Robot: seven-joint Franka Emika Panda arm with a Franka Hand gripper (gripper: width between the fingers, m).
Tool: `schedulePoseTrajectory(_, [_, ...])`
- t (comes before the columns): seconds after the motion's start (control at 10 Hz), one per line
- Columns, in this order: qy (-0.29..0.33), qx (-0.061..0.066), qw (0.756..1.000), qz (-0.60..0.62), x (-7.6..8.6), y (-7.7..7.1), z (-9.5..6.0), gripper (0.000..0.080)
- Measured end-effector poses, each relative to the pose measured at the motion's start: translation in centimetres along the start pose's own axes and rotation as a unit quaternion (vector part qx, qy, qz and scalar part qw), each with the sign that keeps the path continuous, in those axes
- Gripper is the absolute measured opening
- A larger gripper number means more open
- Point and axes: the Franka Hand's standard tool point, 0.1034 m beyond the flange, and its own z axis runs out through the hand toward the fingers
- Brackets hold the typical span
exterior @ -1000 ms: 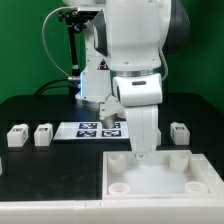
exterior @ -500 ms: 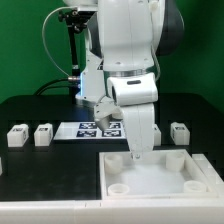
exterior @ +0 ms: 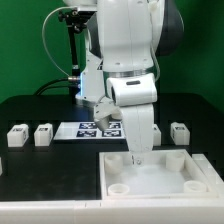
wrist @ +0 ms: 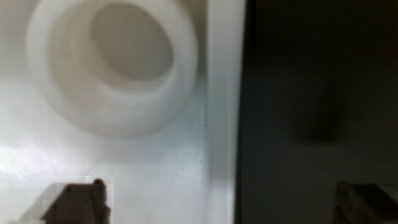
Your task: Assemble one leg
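Three small white legs with tags stand on the black table: two at the exterior view's left [exterior: 15, 135] [exterior: 43, 133], one at its right [exterior: 179, 131]. A fourth is partly hidden behind the gripper. The large white square tray-like piece [exterior: 160, 180] lies at the front. My gripper [exterior: 137, 158] is down at that piece's far edge, near its far-left corner socket [exterior: 118, 158]. In the wrist view the gripper [wrist: 221, 203] is open and empty. Its dark fingertips [wrist: 75, 203] stand wide apart astride the white piece's edge [wrist: 214, 120], one over the piece and one over the table. A round socket [wrist: 134, 60] lies ahead.
The marker board [exterior: 92, 128] lies on the table behind the tray-like piece, partly hidden by the arm. A black camera stand with cables [exterior: 70, 45] rises at the back. The green backdrop closes the scene.
The arm shifted slightly toward the exterior view's left a second ago and has held still since. The legs have not moved, but the tray-like piece has shifted slightly left.
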Motion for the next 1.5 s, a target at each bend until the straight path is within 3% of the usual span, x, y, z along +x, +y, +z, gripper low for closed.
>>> schedulePoseTrajectory(0.4, [0.000,0.000,1.000,0.018,0.1,-0.1,-0.1,0.0648])
schedulePoseTrajectory(0.6, [-0.006,-0.005,0.994,0.112,1.5,-1.4,-2.2,0.0648])
schedulePoseTrajectory(0.7, [-0.009,0.000,0.990,0.139,2.4,-2.1,-2.8,0.0648])
schedulePoseTrajectory(0.8, [-0.010,-0.002,0.982,0.186,3.5,-2.5,-3.4,0.0648])
schedulePoseTrajectory(1.0, [-0.004,-0.006,0.937,0.350,7.3,-4.0,-3.6,0.0648])
schedulePoseTrajectory(1.2, [-0.002,0.000,0.885,0.466,9.8,-4.9,-3.3,0.0648])
schedulePoseTrajectory(1.3, [-0.001,0.001,0.875,0.483,9.5,-4.8,-3.3,0.0648])
schedulePoseTrajectory(1.5, [0.004,0.007,0.815,0.580,9.7,-4.9,-3.3,0.0648])
